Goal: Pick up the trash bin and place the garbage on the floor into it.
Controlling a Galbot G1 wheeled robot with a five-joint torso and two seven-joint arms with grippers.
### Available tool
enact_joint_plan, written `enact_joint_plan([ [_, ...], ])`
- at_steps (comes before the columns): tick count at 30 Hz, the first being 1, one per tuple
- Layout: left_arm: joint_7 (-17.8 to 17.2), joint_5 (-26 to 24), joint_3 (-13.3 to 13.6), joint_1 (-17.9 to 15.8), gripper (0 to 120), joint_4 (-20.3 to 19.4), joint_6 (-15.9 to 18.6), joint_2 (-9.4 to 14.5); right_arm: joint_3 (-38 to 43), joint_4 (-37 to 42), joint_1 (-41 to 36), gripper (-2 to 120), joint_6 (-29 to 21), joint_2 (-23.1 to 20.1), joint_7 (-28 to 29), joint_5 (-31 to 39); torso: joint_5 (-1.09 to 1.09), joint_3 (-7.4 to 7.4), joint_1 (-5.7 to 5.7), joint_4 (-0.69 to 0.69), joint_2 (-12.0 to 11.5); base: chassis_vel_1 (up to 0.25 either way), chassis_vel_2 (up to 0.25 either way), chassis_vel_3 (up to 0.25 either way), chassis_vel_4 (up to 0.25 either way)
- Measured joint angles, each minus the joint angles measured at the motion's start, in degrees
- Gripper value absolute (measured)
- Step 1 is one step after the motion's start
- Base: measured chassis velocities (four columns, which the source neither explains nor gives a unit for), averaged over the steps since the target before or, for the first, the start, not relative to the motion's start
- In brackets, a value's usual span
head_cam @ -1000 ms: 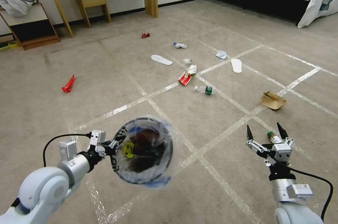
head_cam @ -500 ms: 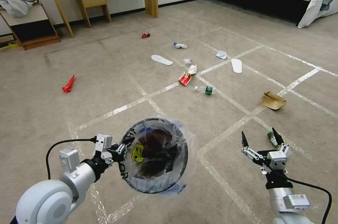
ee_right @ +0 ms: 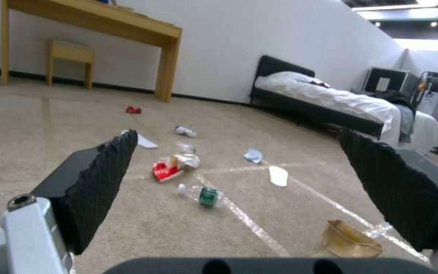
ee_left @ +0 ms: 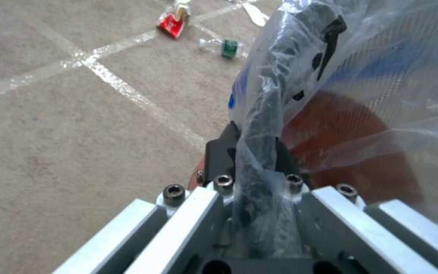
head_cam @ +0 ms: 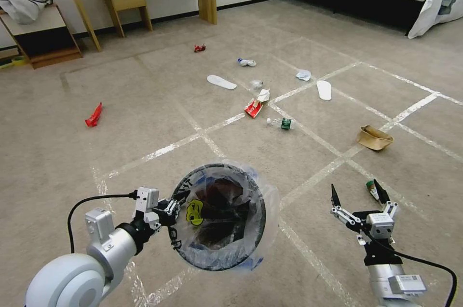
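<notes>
1. Plastic liner and grey rim of the trash bin (head_cam: pixel 219 215) are pinched together between the closed fingers of the left gripper (head_cam: pixel 174 205); the bin is held off the carpet (head_cam: pixel 144 104), mouth tilted toward the camera, and this clamp should be kept firm
2. Spread wide and empty, the right gripper (head_cam: pixel 358 196) is held high over the floor, with a small bottle (head_cam: pixel 372 189) seen just beside its right finger
3. Judged the nearest garbage, that bottle should be straddled across its narrow width, the pads lowered evenly
4. Farther litter lies well apart: a red carton (head_cam: pixel 252 107), a green-labelled bottle (head_cam: pixel 280 123) and a tan paper bowl (head_cam: pixel 374 137)
5. The bin should be carried level so nothing inside spills
</notes>
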Motion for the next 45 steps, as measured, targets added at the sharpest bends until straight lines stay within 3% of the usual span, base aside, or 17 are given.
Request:
enact_joint_plan([
  [7, 1.34, 3.7, 0.44, -0.42, 1, 1.25, -0.98, -0.39, -0.03, -0.34, 0.19, 100, -0.03, -0.22, 0.02, 0.02, 0.0, 0.0, 0.0, 0.0, 0.0, 0.0, 0.0, 0.0, 0.0],
  [25, 3.97, 6.76, 1.58, -1.19, 1, 3.2, -1.89, -1.24, 1.09, -0.03, 0.48, 100, -0.39, -1.17, 0.32, 1.02, 0.0, 0.0, 0.0, 0.0, -0.01, -0.025, -0.032, -0.035, -0.028],
  [45, 4.35, 5.39, 1.84, -1.12, 1, 3.9, -2.94, -1.51, 1.26, 0.43, 0.11, 100, -0.05, 0.24, 0.36, 0.48, 0.0, 0.0, 0.0, 0.01, -0.01, -0.059, -0.058, -0.06, -0.063],
])
